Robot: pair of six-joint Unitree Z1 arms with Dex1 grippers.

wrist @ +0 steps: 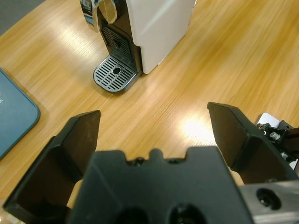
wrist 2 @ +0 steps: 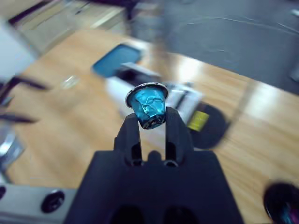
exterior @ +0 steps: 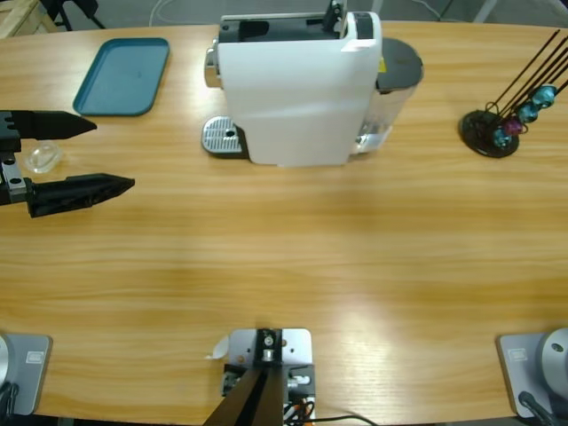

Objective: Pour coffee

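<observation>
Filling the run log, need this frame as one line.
left gripper: open, empty, beside clear cup | right gripper: shut on blue capsule | coffee machine: drip tray bare

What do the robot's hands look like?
Both are black. The left hand has two long, pointed jaws like a beak, joined to a chunky black body with round screw holes. The right hand has two narrower black jaws on a blocky black body, with a silver-grey bracket beside it.

Bare tabletop [exterior: 293, 257] across front — coffee machine [exterior: 293, 89] blocks rear centre; capsule rack [exterior: 497, 124] rear right.
</observation>
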